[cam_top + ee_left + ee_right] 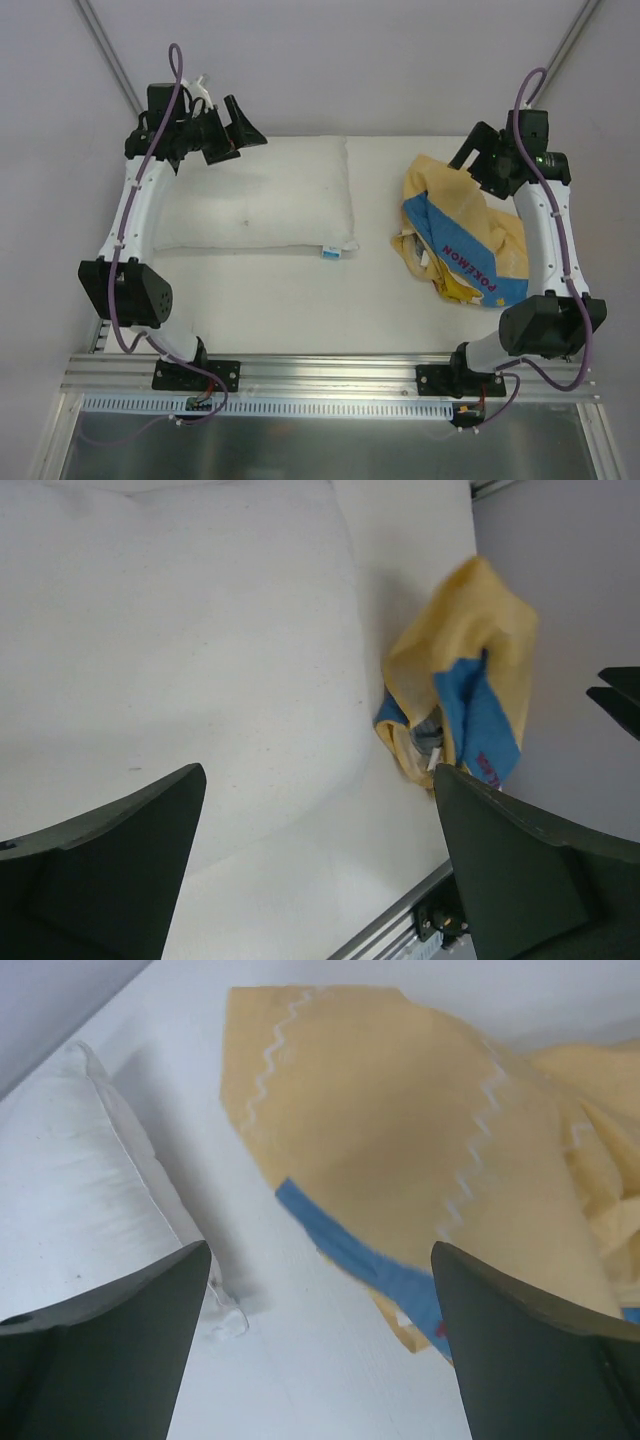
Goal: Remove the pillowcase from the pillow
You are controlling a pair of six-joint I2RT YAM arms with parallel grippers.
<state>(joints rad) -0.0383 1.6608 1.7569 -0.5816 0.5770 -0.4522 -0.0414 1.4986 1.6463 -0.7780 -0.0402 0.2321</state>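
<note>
The plain white pillow point(258, 195) lies bare on the left half of the table, its blue-and-white tag point(331, 251) at the near right corner. The pillowcase point(462, 232), yellow-orange with a blue panel and red lettering, lies crumpled in a heap on the right, apart from the pillow. My left gripper point(240, 135) is open and empty above the pillow's far side. My right gripper point(478, 158) is open and empty high above the far end of the pillowcase. The pillowcase also shows in the left wrist view point(462, 680) and the right wrist view point(400, 1150), as does the pillow point(170, 630) point(75, 1180).
The white table point(300, 310) ends at an aluminium rail point(330, 375) along the near edge, where both arm bases are bolted. Grey walls close in the back and sides. A strip of bare table point(330, 1370) separates pillow and pillowcase.
</note>
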